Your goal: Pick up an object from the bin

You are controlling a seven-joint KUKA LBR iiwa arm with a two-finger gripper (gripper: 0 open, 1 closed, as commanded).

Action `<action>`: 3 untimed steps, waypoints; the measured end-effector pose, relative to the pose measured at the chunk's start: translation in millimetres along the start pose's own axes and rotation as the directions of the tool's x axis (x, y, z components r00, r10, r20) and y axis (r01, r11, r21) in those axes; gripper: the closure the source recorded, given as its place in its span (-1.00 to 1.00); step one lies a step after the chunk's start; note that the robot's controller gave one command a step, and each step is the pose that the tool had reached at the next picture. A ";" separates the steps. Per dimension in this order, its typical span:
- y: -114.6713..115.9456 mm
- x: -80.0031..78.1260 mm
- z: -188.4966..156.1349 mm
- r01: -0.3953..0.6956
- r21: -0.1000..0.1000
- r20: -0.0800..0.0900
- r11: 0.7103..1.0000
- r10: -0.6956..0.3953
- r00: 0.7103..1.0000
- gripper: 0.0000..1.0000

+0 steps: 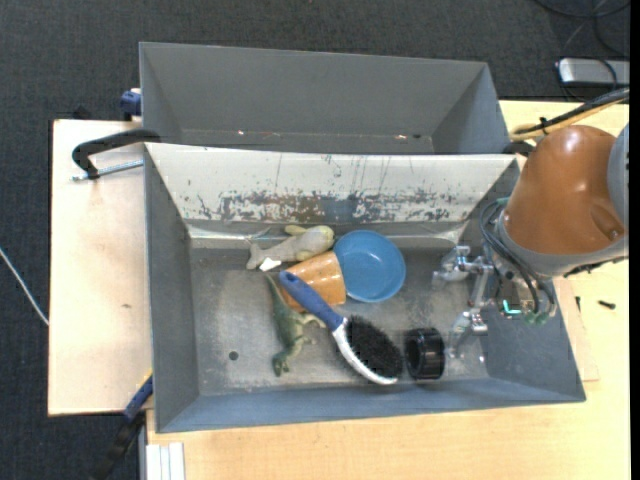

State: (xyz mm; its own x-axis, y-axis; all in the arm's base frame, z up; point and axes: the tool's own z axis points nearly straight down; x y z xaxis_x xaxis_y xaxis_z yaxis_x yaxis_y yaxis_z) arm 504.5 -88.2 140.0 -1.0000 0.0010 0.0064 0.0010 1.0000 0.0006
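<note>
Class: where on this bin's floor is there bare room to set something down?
Bare floor lies between the left wall and the dinosaur. Crowded: the middle, with plush, cup, bowl and brush, and the black cap by the tool.

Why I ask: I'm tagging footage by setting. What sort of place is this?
Probably a robot grasping lab: a scuffed grey metal bin holds a round blue plastic bowl and a blue-handled black-bristled brush, with a two-finger metal gripper inside it.

Dark carpet floor (300,8) (speckled, evenly lit).
</note>
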 end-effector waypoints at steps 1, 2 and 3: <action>42.1 5.9 57.6 0.259 0.012 0.027 0.966 -0.259 0.966 -1.00; 42.1 2.6 54.2 0.259 0.015 0.038 0.966 -0.260 0.965 1.00; 49.7 -11.1 -78.3 0.280 0.007 0.020 0.960 -0.280 0.960 1.00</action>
